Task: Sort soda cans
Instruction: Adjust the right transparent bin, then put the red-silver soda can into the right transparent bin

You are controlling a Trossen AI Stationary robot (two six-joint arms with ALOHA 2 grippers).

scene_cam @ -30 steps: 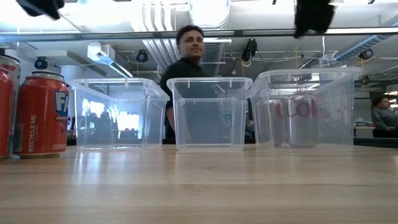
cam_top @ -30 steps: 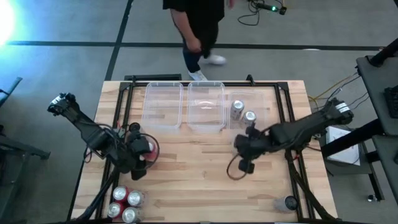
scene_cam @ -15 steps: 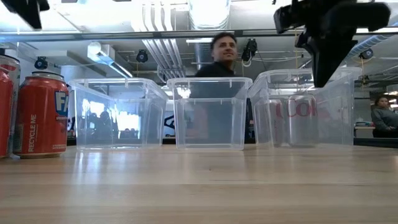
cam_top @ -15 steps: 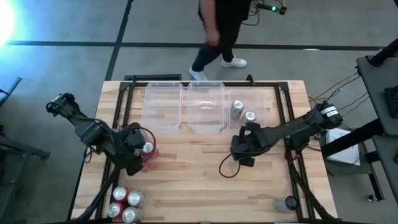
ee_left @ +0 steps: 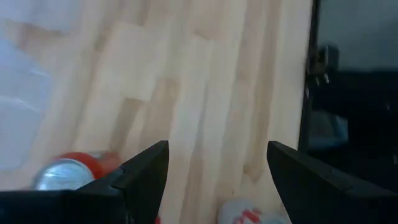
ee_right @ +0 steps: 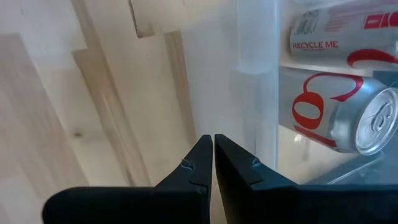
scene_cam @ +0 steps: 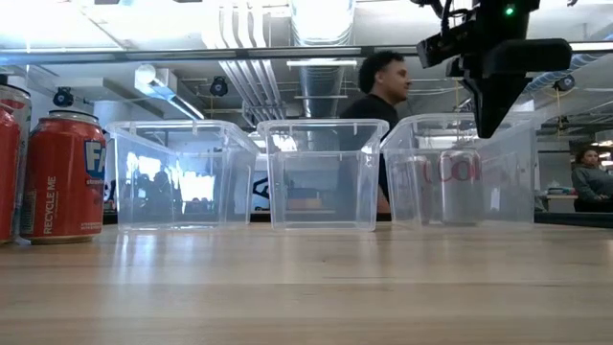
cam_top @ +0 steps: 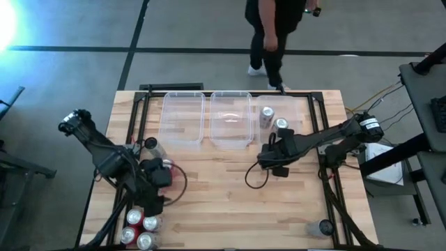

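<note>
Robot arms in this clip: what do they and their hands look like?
Both arms are dark, jointed and slender. The left hand has two broad, flat black fingers with angled tips; the right hand has black fingers tapering to points. A dark cable loops beside each hand above the table. No markings are readable.
</note>
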